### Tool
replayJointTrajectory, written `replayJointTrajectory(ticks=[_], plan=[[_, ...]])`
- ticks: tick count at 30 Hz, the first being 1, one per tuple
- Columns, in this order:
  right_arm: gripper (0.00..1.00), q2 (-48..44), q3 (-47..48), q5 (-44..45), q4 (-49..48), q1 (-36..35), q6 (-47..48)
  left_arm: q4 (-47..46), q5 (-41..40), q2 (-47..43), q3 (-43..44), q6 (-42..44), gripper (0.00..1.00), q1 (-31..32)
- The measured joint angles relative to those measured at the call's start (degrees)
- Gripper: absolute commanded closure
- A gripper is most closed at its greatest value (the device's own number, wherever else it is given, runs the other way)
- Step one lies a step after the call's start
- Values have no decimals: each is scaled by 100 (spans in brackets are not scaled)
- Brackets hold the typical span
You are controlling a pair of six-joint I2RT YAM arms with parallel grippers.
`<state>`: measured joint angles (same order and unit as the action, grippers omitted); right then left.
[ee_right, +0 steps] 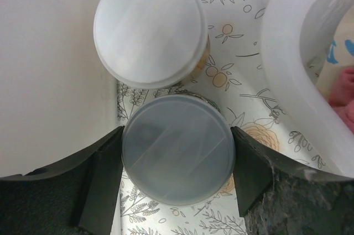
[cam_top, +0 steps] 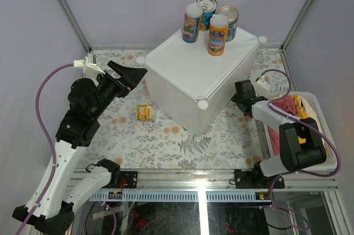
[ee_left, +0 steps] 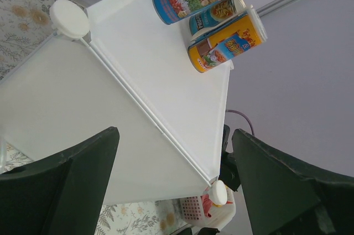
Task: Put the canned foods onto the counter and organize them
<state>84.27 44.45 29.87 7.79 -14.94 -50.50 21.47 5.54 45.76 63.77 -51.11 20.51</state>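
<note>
The counter [cam_top: 193,74] is a white cube in the middle of the mat. Several cans stand on its far corner, among them a yellow-orange one [cam_top: 217,35] and a blue one [cam_top: 192,23]. One small can [cam_top: 145,112] lies on its side on the mat left of the counter. My left gripper [cam_top: 133,79] is open and empty, level with the counter's left edge [ee_left: 138,97]; the left wrist view also shows the cans [ee_left: 225,44]. My right gripper [cam_top: 242,98] is low at the counter's right side, its fingers closed on a white-lidded can [ee_right: 178,149]. A second white-lidded can [ee_right: 150,27] stands just beyond it.
A white slatted basket [cam_top: 318,114] with cloths stands right of my right arm; its rim [ee_right: 282,52] is close to the gripped can. The counter wall [ee_right: 50,69] is on that can's other side. Grey walls enclose the floral mat [cam_top: 166,141].
</note>
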Motion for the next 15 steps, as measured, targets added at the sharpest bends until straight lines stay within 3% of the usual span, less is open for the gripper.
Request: replayJointTrajectory(ticks=[2,3,15], plan=[[97,-70,-55,-7,13,0,66,0,0,-2,0,0,17,0],[100,-125,-98,-7,28,0,109,0,0,-2,0,-2,17,0],[100,-1128,-363,-199,131,0,1110,-2,4,-13,-2,-52,17,0]])
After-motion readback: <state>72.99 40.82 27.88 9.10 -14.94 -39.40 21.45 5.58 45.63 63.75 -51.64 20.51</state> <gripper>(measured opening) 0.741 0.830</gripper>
